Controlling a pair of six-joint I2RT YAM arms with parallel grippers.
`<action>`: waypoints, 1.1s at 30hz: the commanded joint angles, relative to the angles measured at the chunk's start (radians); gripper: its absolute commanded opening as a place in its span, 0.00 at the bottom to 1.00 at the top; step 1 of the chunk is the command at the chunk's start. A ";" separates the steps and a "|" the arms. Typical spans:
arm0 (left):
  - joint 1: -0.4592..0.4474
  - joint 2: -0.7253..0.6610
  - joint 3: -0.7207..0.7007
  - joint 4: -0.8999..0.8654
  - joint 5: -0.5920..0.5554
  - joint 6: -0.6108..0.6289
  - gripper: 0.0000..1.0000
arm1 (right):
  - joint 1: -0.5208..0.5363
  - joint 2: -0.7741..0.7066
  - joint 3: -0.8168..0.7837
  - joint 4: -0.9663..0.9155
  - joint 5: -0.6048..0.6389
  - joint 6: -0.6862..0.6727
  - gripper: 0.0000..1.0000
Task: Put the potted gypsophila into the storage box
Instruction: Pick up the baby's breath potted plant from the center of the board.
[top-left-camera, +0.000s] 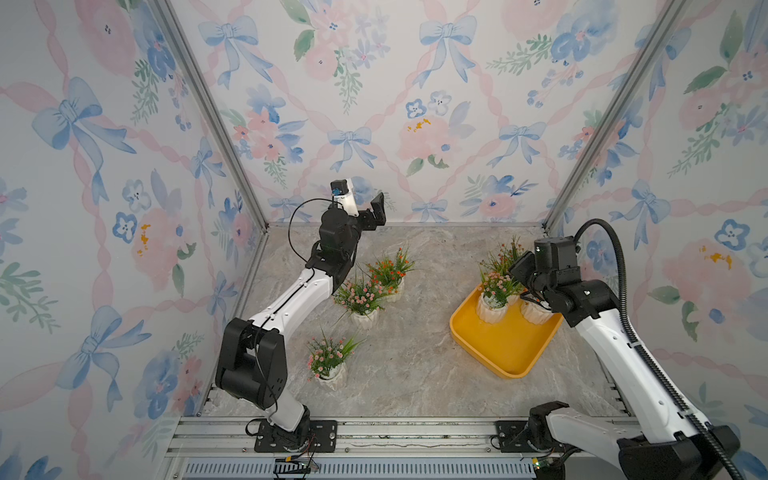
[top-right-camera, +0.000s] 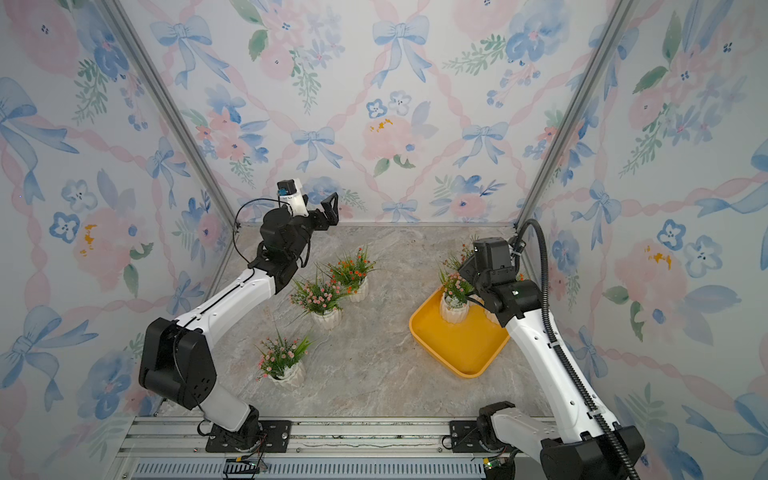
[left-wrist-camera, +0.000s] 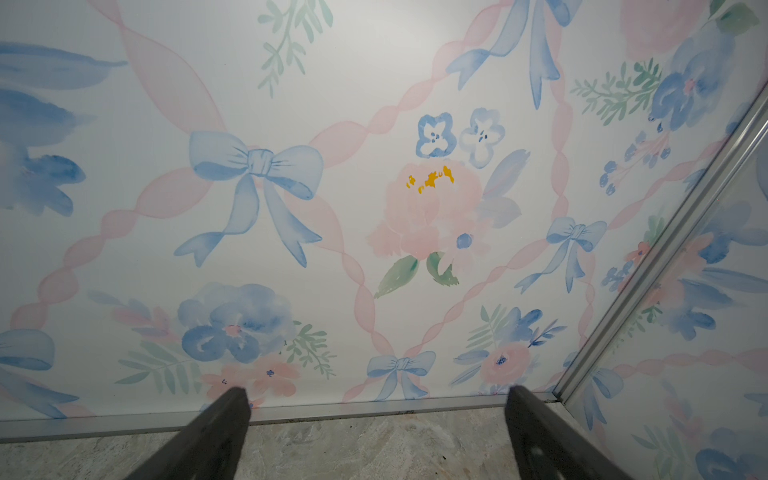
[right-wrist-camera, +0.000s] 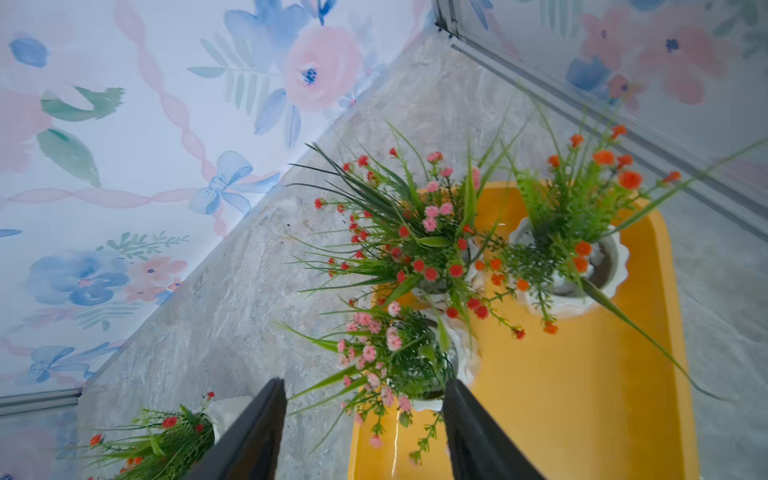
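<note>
– Potted gypsophila and the right gripper (right-wrist-camera: 365, 382): is any pot pinched?
– No; its fingers (right-wrist-camera: 257, 432) stand spread above the storage box (right-wrist-camera: 582, 395); the boxed pink pot (right-wrist-camera: 390, 361) sits just past the fingertips with a few leaves trailing into the gap; nothing is clamped.
– What lies next outward?
– The boxed orange-red pot (right-wrist-camera: 573, 232) stands upright in the same box, near its far end; a red-bloomed plant (right-wrist-camera: 415, 249) crowds against the pink one; leaves partly hide its pot, but it stands inside the rim.
– And beyond the box?
– Three more stand on the marble table (top-left-camera: 415, 374), well apart from the box; the table orange-red pot (top-left-camera: 390, 270) and the table pink pot (top-left-camera: 361, 301) are just beside each other, foliage mingling; the lone pink pot (top-left-camera: 328, 359) stands nearer the left arm's base; all three are upright.
– The left gripper?
– In the wrist view the left gripper (left-wrist-camera: 377, 390) has its jaws wide apart with only bare table between them; in both top views it is raised close to the back wall (left-wrist-camera: 374, 83), away from every pot.
</note>
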 joint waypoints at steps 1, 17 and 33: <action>0.010 -0.021 0.022 -0.031 0.051 -0.017 0.98 | 0.059 0.071 0.054 0.002 0.041 -0.045 0.63; 0.031 -0.046 -0.020 -0.105 0.081 -0.164 0.98 | 0.190 0.255 0.192 -0.015 0.136 -0.119 0.70; 0.088 -0.118 -0.031 -0.167 0.112 -0.135 0.98 | 0.272 0.272 0.157 0.126 -0.012 -0.092 0.70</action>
